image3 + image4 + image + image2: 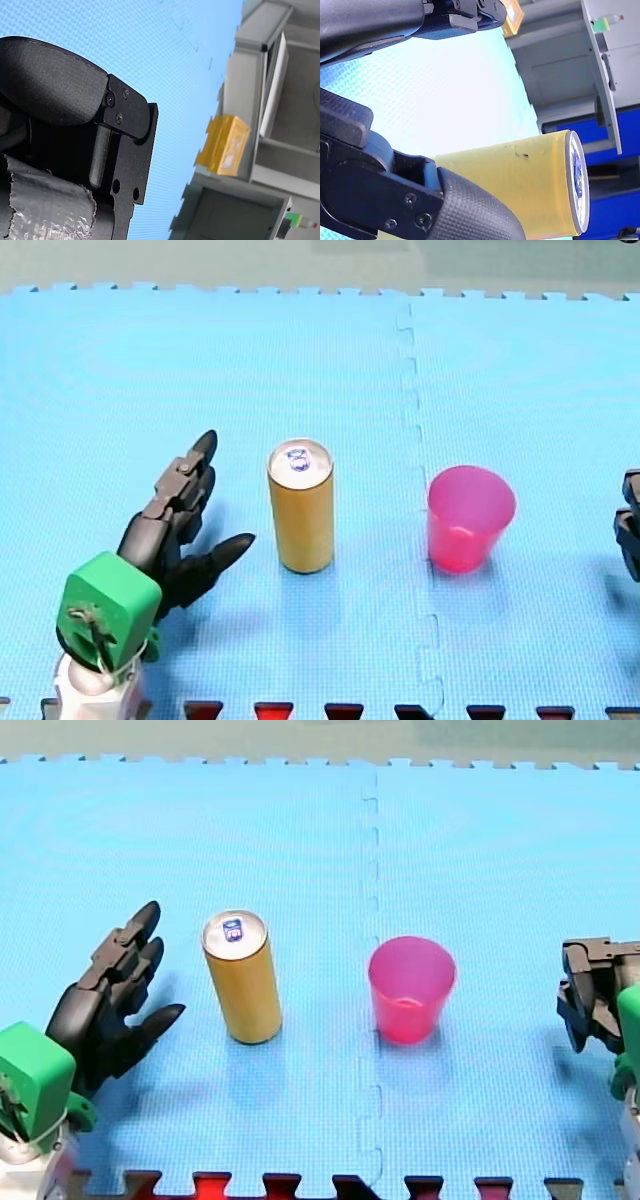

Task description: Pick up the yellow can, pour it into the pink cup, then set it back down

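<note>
Fingers of my left hand, black and jointed, are uncurled and hold nothing, just beside the yellow can, a smooth upright cylinder with a silver lid. The tapered, translucent pink cup stands apart from the can, toward my curled, empty right hand. Beyond them, the dimpled blue foam mat stretches to its toothed far edge.

The tall yellow metal can stands upright on the blue foam-mat tabletop. It is left of the pink plastic cup and apart from it. The mat's seam runs along the cup's left side. The left hand is near the can's left, not touching. The right hand is far right, well apart from the cup.
</note>
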Action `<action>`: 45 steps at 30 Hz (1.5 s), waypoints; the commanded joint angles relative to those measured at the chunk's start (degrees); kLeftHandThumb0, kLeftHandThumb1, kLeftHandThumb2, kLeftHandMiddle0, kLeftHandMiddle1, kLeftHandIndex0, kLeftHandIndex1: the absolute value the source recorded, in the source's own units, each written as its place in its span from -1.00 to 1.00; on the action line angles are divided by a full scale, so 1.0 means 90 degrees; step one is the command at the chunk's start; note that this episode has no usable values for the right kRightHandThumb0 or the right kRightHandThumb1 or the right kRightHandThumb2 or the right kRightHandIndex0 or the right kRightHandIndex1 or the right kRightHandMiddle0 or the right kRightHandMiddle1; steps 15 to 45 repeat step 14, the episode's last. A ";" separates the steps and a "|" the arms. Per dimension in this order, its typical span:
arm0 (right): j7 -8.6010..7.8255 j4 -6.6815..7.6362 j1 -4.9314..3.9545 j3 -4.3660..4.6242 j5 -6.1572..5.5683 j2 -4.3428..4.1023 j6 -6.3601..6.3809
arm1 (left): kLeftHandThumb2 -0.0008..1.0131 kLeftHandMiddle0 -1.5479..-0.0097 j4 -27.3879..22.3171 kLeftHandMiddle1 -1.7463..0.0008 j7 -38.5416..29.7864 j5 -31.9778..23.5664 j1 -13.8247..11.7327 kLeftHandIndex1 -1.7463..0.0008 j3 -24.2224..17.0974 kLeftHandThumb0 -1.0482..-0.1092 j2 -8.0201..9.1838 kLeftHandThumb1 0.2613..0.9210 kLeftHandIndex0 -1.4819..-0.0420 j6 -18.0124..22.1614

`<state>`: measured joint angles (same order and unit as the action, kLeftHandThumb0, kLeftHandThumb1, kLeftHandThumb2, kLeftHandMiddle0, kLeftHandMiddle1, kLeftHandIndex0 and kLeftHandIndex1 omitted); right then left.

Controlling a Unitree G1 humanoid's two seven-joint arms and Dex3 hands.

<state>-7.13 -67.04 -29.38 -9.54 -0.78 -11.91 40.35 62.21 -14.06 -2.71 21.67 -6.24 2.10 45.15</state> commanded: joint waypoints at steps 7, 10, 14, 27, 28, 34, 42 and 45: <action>0.0009 0.0013 -0.0009 -0.0015 -0.0017 -0.0047 -0.0007 | -0.97 0.82 -0.0022 0.98 -0.0002 -0.0003 0.0002 0.99 0.0012 -1.00 -0.0003 1.00 0.82 -0.0007; 0.0024 0.0009 -0.0020 -0.0011 -0.0007 -0.0047 -0.0017 | -0.97 0.82 -0.0015 0.98 -0.0027 -0.0015 0.0003 0.99 0.0006 -1.00 -0.0003 1.00 0.82 0.0006; 0.0045 -0.0008 -0.0046 -0.0001 0.0010 -0.0054 -0.0032 | -0.97 0.81 0.0018 0.98 -0.0063 -0.0025 0.0019 0.99 -0.0005 -1.00 -0.0002 1.00 0.82 0.0029; 0.0045 -0.0008 -0.0046 -0.0001 0.0010 -0.0054 -0.0032 | -0.97 0.81 0.0018 0.98 -0.0063 -0.0025 0.0019 0.99 -0.0005 -1.00 -0.0002 1.00 0.82 0.0029; 0.0045 -0.0008 -0.0046 -0.0001 0.0010 -0.0054 -0.0032 | -0.97 0.81 0.0018 0.98 -0.0063 -0.0025 0.0019 0.99 -0.0005 -1.00 -0.0002 1.00 0.82 0.0029; 0.0045 -0.0008 -0.0046 -0.0001 0.0010 -0.0054 -0.0032 | -0.97 0.81 0.0018 0.98 -0.0063 -0.0025 0.0019 0.99 -0.0005 -1.00 -0.0002 1.00 0.82 0.0029; 0.0045 -0.0008 -0.0046 -0.0001 0.0010 -0.0054 -0.0032 | -0.97 0.81 0.0018 0.98 -0.0063 -0.0025 0.0019 0.99 -0.0005 -1.00 -0.0002 1.00 0.82 0.0029; 0.0045 -0.0008 -0.0046 -0.0001 0.0010 -0.0054 -0.0032 | -0.97 0.81 0.0018 0.98 -0.0063 -0.0025 0.0019 0.99 -0.0005 -1.00 -0.0002 1.00 0.82 0.0029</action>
